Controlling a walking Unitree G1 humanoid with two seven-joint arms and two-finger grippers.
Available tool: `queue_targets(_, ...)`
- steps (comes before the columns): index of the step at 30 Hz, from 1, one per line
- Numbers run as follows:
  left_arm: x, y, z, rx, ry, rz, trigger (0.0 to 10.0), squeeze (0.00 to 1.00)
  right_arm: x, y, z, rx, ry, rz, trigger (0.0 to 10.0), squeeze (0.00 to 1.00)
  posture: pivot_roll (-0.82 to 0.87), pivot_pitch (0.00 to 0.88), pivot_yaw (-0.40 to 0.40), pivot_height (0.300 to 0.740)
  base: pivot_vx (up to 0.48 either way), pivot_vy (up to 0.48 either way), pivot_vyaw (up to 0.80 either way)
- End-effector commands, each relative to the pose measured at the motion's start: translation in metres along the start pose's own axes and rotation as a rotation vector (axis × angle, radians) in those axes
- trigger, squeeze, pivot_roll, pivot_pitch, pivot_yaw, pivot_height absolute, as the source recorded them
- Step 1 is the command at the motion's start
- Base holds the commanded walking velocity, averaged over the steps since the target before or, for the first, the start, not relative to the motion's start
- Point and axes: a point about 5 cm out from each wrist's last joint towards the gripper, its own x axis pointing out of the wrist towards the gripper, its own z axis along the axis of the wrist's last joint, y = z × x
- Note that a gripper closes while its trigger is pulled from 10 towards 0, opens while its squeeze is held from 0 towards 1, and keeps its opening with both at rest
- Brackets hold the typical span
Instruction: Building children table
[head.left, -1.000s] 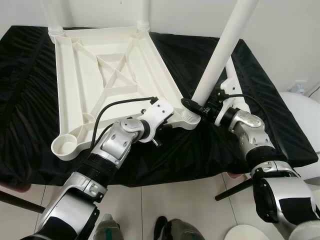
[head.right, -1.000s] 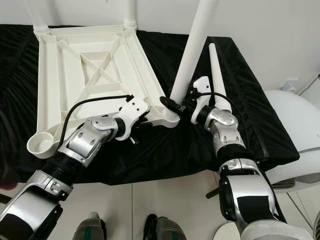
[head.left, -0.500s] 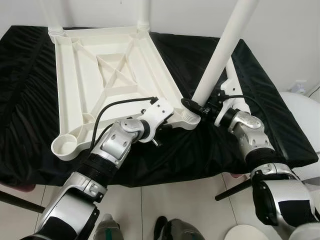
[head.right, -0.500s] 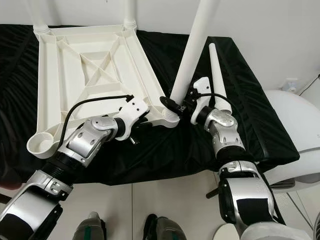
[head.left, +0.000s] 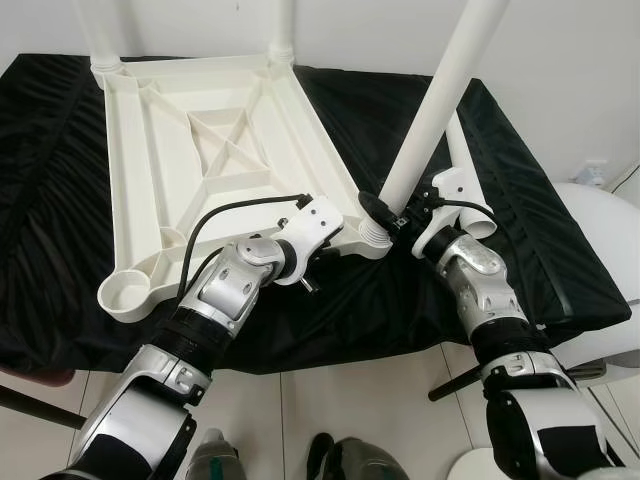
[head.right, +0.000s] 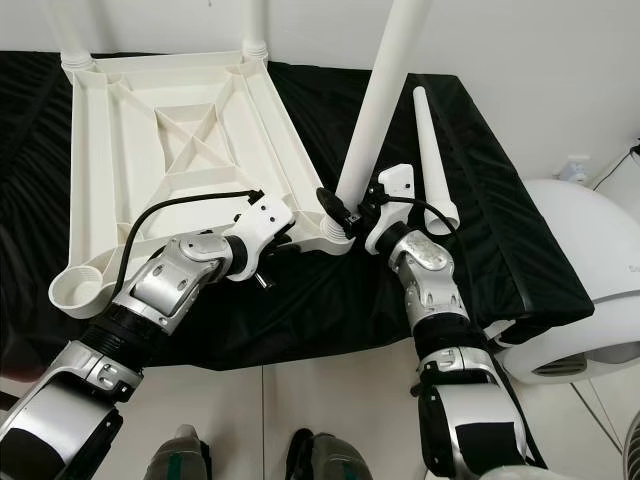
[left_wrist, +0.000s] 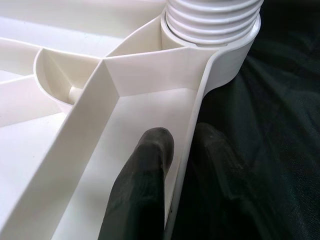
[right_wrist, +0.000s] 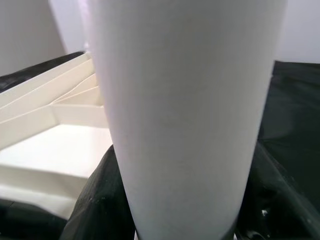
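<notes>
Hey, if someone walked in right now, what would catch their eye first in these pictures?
Probably the long white plastic table leg, held tilted by the right hand over the threaded corner socket of the upside-down white plastic tabletop on the black cloth. The left hand pinches the tabletop's rim beside that corner, and a spare white leg lies on the cloth.

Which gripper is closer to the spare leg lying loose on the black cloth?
Right. The right gripper, clamped on the upright leg, sits just beside the loose leg. The left gripper pinches the tabletop's rim, farther away.
</notes>
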Motion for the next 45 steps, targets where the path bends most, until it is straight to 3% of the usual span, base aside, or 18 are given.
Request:
queue_targets(1,0.001,-0.006,0.01,0.032,-0.042,-0.014,10.0,0.0,-0.003,-0.001,-0.001,0.002,0.006,-0.065,10.0,0.0,0.04,0.025,-0.1,0.74,0.0,0.0,0.0)
queue_targets(9,0.001,-0.007,0.01,0.032,-0.044,-0.018,10.0,0.0,-0.001,0.022,-0.001,0.016,0.003,-0.164,10.0,0.0,0.04,0.016,-0.104,0.74,0.0,0.0,0.0)
queue_targets(15,0.001,-0.008,0.01,0.032,-0.045,-0.018,10.0,0.0,0.001,0.028,0.0,0.027,0.001,-0.199,10.0,0.0,0.04,0.014,-0.104,0.74,0.0,0.0,0.0)
queue_targets(19,0.001,-0.008,0.01,0.033,-0.047,-0.02,10.0,0.0,0.005,0.04,-0.001,0.052,0.018,-0.311,10.0,0.0,0.05,0.013,-0.105,0.74,0.0,0.0,0.0)
queue_targets(24,0.001,-0.008,0.01,0.033,-0.047,-0.019,10.0,0.0,0.005,0.043,-0.001,0.054,0.023,-0.354,10.0,0.0,0.05,0.011,-0.104,0.74,0.0,0.0,0.0)
queue_targets(31,0.0,-0.008,0.011,0.036,-0.05,-0.02,10.0,0.0,0.005,0.054,-0.003,0.063,0.054,-0.565,10.0,0.0,0.05,0.01,-0.103,0.74,0.0,0.0,0.0)
queue_targets(35,0.001,-0.008,0.011,0.036,-0.051,-0.021,10.0,0.0,0.009,0.063,0.0,0.063,0.045,-0.54,10.0,0.0,0.05,0.016,-0.102,0.74,0.0,0.0,0.0)
queue_targets(45,0.0,-0.006,0.012,0.034,-0.054,-0.015,10.0,0.0,0.005,0.052,-0.001,0.044,0.053,-0.562,10.0,0.0,0.04,0.025,-0.096,0.74,0.0,0.0,0.0)
